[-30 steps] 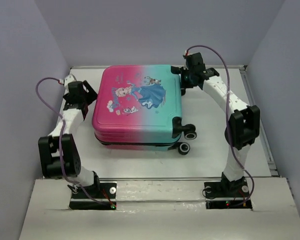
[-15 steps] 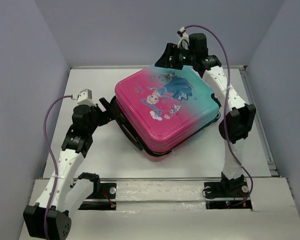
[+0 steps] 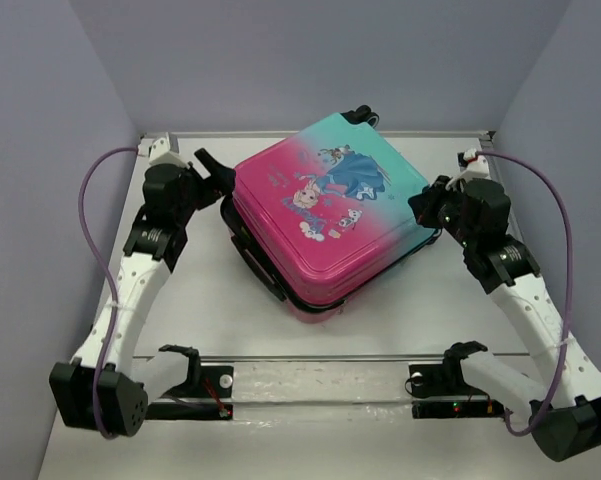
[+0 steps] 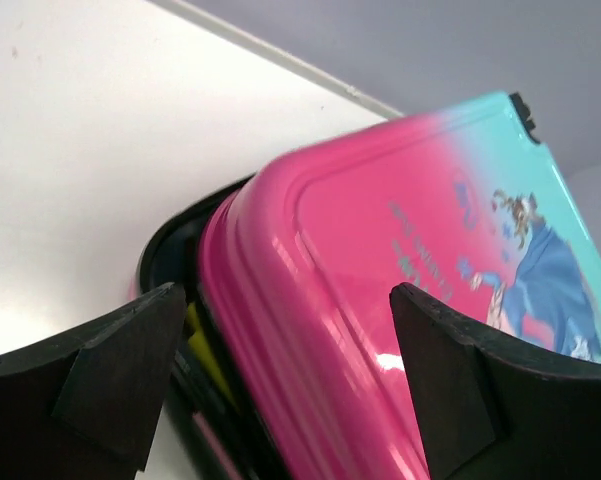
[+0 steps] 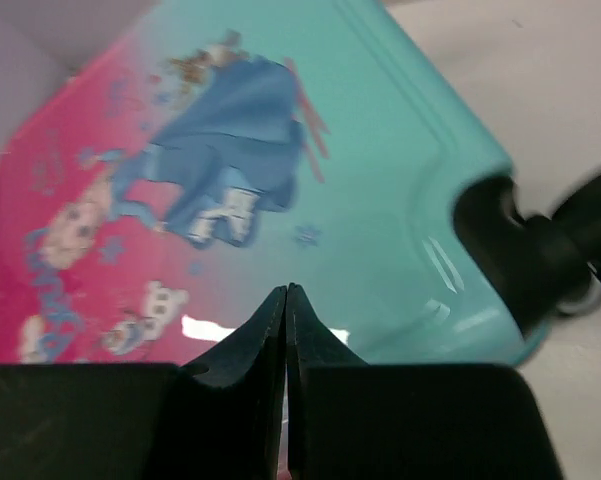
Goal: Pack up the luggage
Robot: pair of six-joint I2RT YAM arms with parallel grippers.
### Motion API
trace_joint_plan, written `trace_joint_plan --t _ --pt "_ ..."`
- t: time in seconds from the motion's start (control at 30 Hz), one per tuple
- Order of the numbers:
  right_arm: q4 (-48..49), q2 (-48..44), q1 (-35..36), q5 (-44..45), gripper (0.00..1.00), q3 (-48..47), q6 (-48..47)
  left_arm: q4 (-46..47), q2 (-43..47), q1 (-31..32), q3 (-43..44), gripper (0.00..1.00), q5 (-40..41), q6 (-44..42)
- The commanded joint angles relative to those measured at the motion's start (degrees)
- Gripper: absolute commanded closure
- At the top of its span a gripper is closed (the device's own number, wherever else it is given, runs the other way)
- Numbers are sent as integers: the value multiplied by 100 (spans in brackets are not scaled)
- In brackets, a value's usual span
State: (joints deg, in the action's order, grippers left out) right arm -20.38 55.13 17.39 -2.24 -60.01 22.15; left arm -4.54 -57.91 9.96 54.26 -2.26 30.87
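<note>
The small hard-shell suitcase shaded from pink to teal [image 3: 330,220] lies flat on the white table [image 3: 180,320], turned on a diagonal. Its long axis runs from the pink end at the near left to the teal end at the far right. The black wheels [image 3: 360,113] sit at the teal end. Its upper face carries a cartoon princess in a blue dress, smaller figures and a line of cursive lettering too small to read. At the pink corner the shell stands slightly ajar, and a strip of yellow shows in the dark gap. The left claw [image 3: 213,178] is spread wide, with that pink corner between its fingers. The right claw [image 5: 286,290] is closed with its fingers pressed together, holding nothing. It hangs over the teal edge beside a wheel, and whether it touches the shell cannot be told.
</note>
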Motion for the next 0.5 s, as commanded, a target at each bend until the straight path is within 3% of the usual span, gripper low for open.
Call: trace_joint_plan --t 0.0,0.13,0.3,0.43,0.47 --pt "-228 -116 -235 1541 93 867 553 585 -1026 -134 1041 5 -152 174" --pt "-467 -380 -288 1946 93 1307 676 506 -1092 -301 1518 7 -512 200" --pt "-318 -13 -341 1833 93 1361 598 507 119 -249 325 13 -82 -151" --pt "498 681 -341 1263 93 1027 300 147 771 -249 -352 16 129 -415" --pt "718 883 -341 722 93 931 46 76 886 -249 -485 17 164 -424"
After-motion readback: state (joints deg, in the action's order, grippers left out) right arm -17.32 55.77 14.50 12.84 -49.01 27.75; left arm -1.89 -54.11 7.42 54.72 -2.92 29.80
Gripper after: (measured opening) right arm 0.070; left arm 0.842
